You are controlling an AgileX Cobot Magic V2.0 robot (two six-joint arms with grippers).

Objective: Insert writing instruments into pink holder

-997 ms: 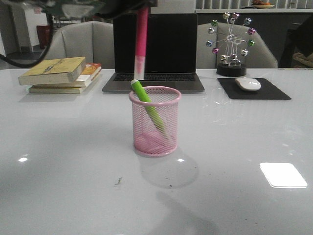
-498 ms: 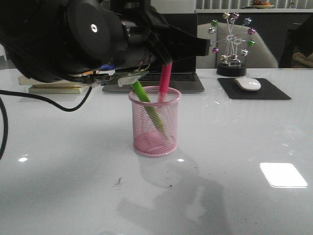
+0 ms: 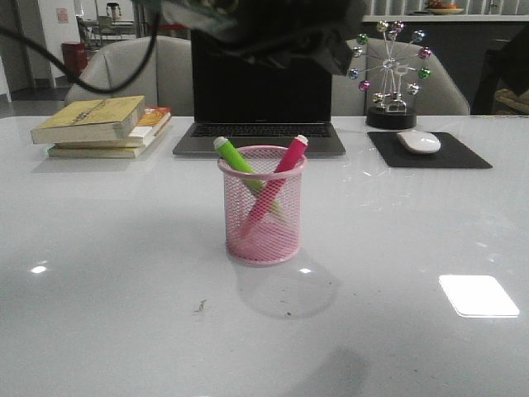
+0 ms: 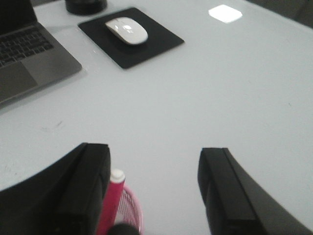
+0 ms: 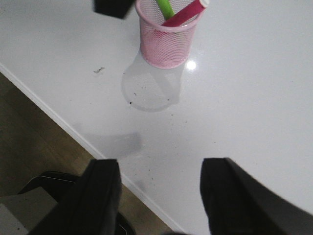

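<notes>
The pink holder (image 3: 262, 205) stands mid-table with both writing instruments in it. The lime green marker (image 3: 234, 157) leans left and the magenta marker (image 3: 285, 163) leans right, crossing inside the mesh. Part of the left arm is a dark blur across the top of the front view. My left gripper (image 4: 154, 169) is open above the cup, with the magenta marker (image 4: 111, 196) and the holder's rim (image 4: 137, 210) beside its finger. From the right wrist the holder (image 5: 168, 36) and both markers show far off; my right gripper (image 5: 159, 178) is open over the table's front edge.
Behind the cup an open laptop (image 3: 261, 83) faces forward. Stacked books (image 3: 103, 126) lie at the back left. A white mouse (image 3: 419, 141) on a black pad (image 3: 463, 153) and a ball ornament (image 3: 391, 74) are at the back right. Floor (image 5: 34, 127) lies past the table edge.
The left gripper lowered the magenta marker into the holder, let it go and rose out of the way. The marker now leans right against the rim; the green one shifted slightly left.
</notes>
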